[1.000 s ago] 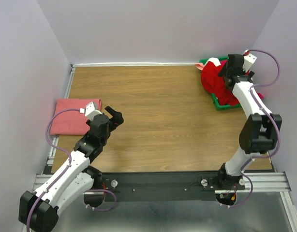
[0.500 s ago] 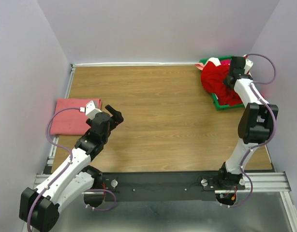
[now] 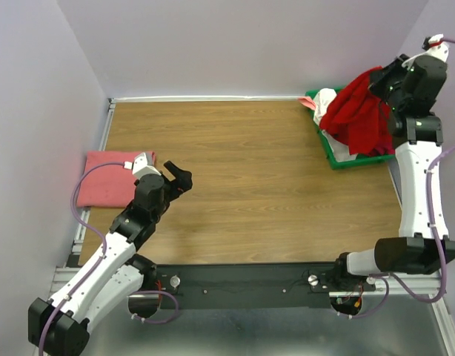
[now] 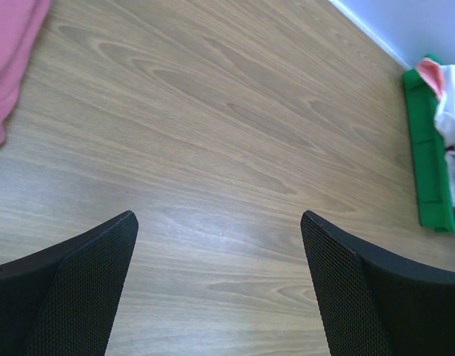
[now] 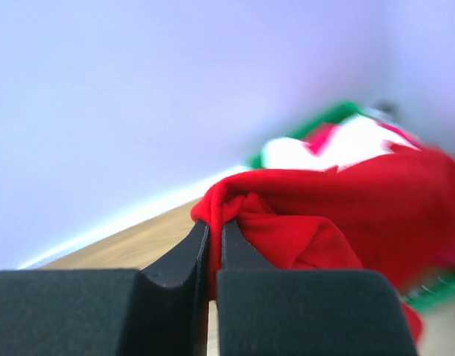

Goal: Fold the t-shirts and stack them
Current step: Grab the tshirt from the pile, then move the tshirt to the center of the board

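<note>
My right gripper [image 3: 382,83] is raised high above the back right corner and is shut on a fold of the bright red t-shirt [image 3: 361,119]. The shirt hangs from it over the tray. In the right wrist view the red cloth [image 5: 346,200] is pinched between the fingers of the right gripper [image 5: 213,228]. A white t-shirt [image 3: 327,100] lies in the tray beneath. The salmon-pink folded t-shirt [image 3: 109,178] lies flat at the table's left edge. My left gripper [image 3: 180,178] stands open just right of it, over bare wood, with nothing between the fingers of the left gripper [image 4: 216,219].
The green plastic tray [image 3: 339,159] sits in the back right corner against the wall, also seen in the left wrist view as the green tray [image 4: 427,170] with white cloth [image 4: 453,89] in it. Purple walls close in the left, back and right sides.
My right gripper went from open to shut on the red t-shirt in the tray and lifted it up and to the right. The left arm barely shifted.
</note>
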Available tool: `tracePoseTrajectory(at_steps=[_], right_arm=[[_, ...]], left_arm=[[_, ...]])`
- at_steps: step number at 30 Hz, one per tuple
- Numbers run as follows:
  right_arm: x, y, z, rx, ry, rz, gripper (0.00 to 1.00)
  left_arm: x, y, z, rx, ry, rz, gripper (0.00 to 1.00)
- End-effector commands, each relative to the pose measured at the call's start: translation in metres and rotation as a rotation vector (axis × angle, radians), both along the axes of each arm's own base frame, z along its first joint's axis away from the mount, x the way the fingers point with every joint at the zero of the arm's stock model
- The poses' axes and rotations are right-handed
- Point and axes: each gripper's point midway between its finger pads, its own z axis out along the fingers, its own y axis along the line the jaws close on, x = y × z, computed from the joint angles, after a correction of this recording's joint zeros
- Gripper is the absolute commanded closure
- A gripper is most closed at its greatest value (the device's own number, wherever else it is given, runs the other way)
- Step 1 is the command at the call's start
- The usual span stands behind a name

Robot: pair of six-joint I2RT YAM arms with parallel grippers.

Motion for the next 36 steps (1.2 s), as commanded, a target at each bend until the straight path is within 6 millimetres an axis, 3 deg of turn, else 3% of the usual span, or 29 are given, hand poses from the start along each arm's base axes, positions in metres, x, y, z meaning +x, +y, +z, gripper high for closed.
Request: tracePoseTrajectory(at_steps=[1,6,11,14,16,21,27,28,32,33,34,36], right_arm=[[-0.020,0.072,0.056,0.092,-0.126,0.378,0.92],[-0.059,0.135,0.097,0.150,-0.196,0.689,0.92],[-0.109,0.207,0.134,0.169,-0.265,0.962,0.91],[-0.131,0.238,0.141,0.181,-0.278,1.077,0.91],[-0.135,0.248,0.138,0.188,-0.271,1.103,0.91],[-0.111,0.248,0.102,0.215,-0.190,1.007,0.91],[-0.084,0.250,0.037,0.235,-0.052,0.847,0.91],[-0.081,0.256,0.025,0.229,-0.026,0.843,0.91],[-0.070,0.293,-0.057,0.191,0.149,0.809,0.91],[-0.071,0.297,-0.062,0.177,0.155,0.798,0.91],[-0.067,0.305,-0.079,0.161,0.190,0.788,0.91],[-0.070,0.331,-0.104,0.136,0.233,0.786,0.91]], left_arm=[[-0.004,-0.015,0.015,-0.040,-0.046,-0.091,0.01],[-0.013,-0.025,0.020,-0.077,-0.066,-0.159,0.01],[-0.016,-0.023,0.019,-0.100,-0.062,-0.147,0.01],[-0.018,-0.024,0.017,-0.100,-0.046,-0.149,0.01],[-0.018,-0.023,0.015,-0.095,-0.030,-0.147,0.01],[-0.023,-0.024,0.011,-0.096,-0.012,-0.156,0.01],[-0.024,-0.028,0.011,-0.114,-0.016,-0.178,0.01],[-0.024,-0.030,0.012,-0.117,-0.017,-0.188,0.01],[-0.021,-0.036,0.003,-0.116,-0.001,-0.209,0.01],[-0.020,-0.036,0.001,-0.111,0.005,-0.210,0.01],[-0.020,-0.036,-0.003,-0.101,0.015,-0.208,0.01],[-0.019,-0.036,-0.012,-0.085,0.042,-0.206,0.01]])
